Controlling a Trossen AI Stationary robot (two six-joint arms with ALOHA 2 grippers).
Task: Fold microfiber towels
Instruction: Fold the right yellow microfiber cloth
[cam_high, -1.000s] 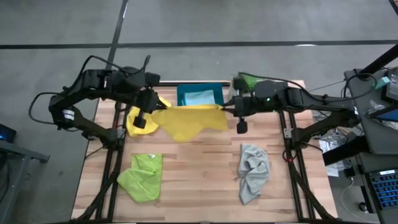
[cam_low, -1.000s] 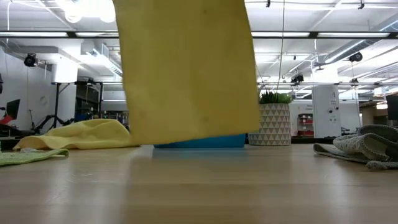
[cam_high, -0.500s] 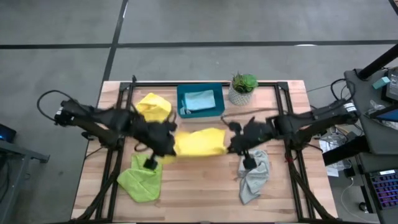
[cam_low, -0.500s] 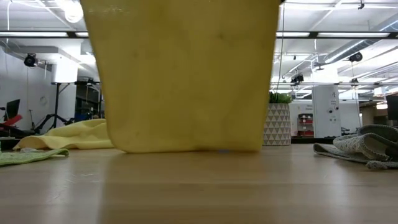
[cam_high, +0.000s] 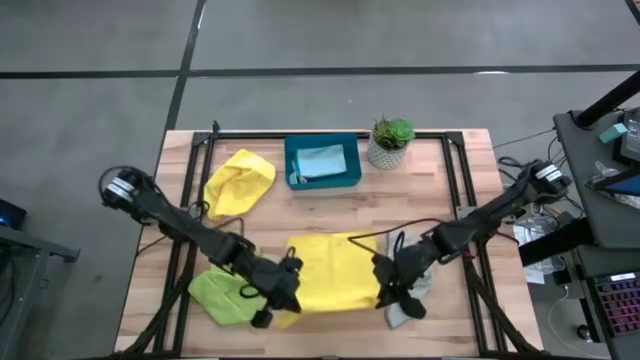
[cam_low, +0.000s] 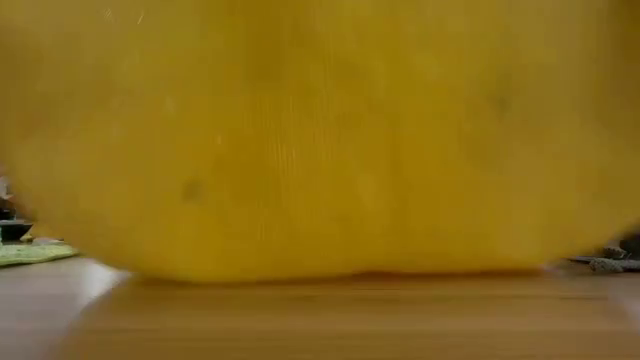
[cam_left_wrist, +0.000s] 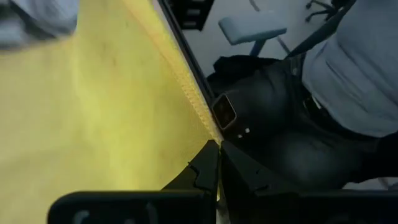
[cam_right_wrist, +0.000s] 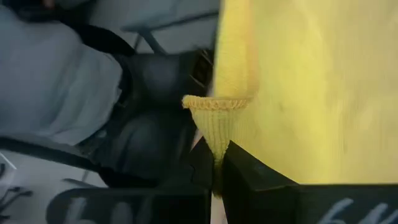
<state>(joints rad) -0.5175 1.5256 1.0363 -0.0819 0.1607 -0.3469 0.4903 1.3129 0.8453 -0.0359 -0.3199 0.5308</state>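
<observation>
The yellow towel (cam_high: 335, 272) stretches between the left end effector (cam_high: 279, 303) and right end effector (cam_high: 385, 297), each clamped on a corner.

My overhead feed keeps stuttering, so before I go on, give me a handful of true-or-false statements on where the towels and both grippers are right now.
1. Both grippers are shut on the same yellow towel. True: the left gripper pinches one corner and the right gripper another.
2. That towel is stretched over the table's near half. True.
3. The blue tray holds a grey towel. False: it holds a light blue towel; the grey towel lies on the table under the right gripper.
4. The second yellow towel is folded flat. False: it lies crumpled beside the tray.
5. The green towel is on the plant. False: it lies on the table near the left gripper.
</observation>
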